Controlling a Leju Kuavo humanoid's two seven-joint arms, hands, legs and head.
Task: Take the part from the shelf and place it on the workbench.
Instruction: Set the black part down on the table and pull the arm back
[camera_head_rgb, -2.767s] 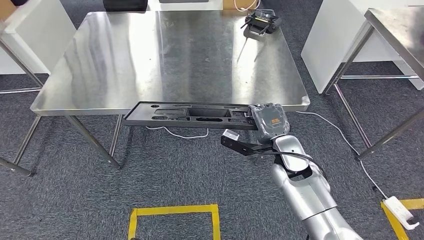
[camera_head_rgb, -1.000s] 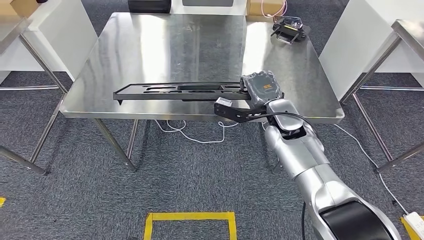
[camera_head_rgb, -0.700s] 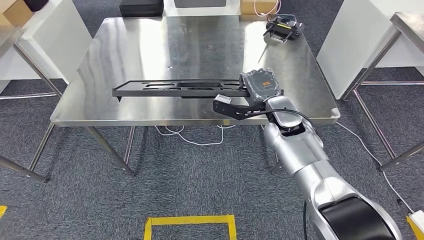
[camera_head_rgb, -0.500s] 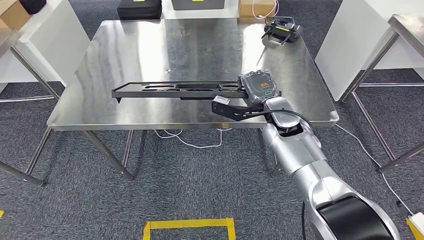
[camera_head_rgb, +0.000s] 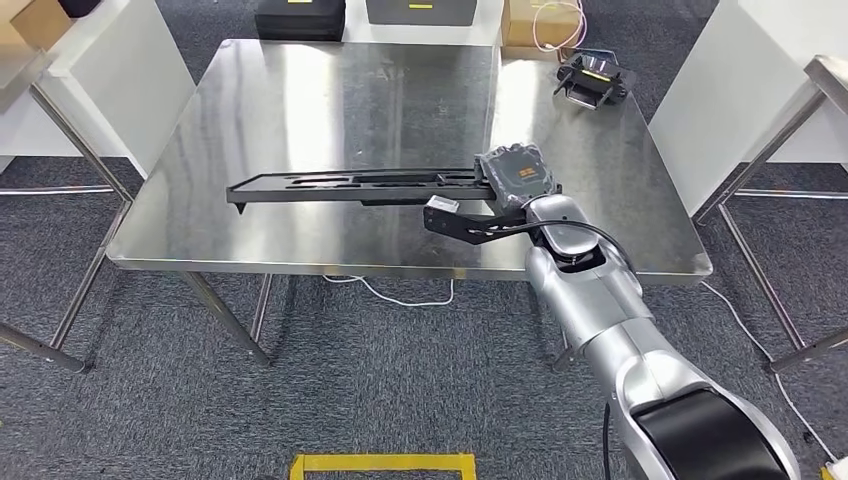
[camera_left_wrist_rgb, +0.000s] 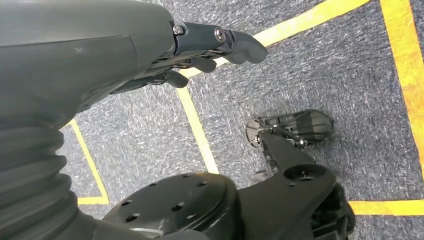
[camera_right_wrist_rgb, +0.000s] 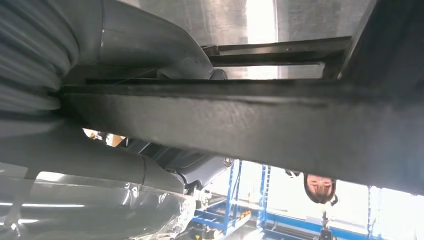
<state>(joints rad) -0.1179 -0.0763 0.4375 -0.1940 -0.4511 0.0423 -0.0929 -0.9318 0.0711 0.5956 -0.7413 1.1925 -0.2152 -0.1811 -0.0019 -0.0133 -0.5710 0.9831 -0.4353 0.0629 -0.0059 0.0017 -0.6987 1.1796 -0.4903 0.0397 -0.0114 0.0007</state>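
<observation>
My right hand (camera_head_rgb: 517, 178) grips one end of the part (camera_head_rgb: 360, 186) — a long, flat black frame with cut-outs. The fingers are wrapped round that end; in the right wrist view the thumb (camera_right_wrist_rgb: 145, 47) lies along one face of the dark bar (camera_right_wrist_rgb: 240, 125) and the rest of the hand backs the other, so the hold looks firm. The free end sticks out well to my left, unsupported.

The part hangs level over the workbench (camera_head_rgb: 300, 110), above its near half. I judge it not yet resting on the steel: its underside seems to stand off the surface, though from the head view I cannot be sure the far tip is apart from the top.

My left hand (camera_left_wrist_rgb: 200, 47) hangs at my side over the carpet and yellow floor tape (camera_left_wrist_rgb: 197, 127), fingers open and nearly straight, holding nothing.

Other items: a small black device (camera_head_rgb: 595, 78) on the far right corner of the bench, well apart from the part; dark cases (camera_head_rgb: 300, 18) beyond the far edge.

Progress, as I read it: pick-up and carry done. Left to do — lower the frame flat onto the bench, release, draw my arm back.
</observation>
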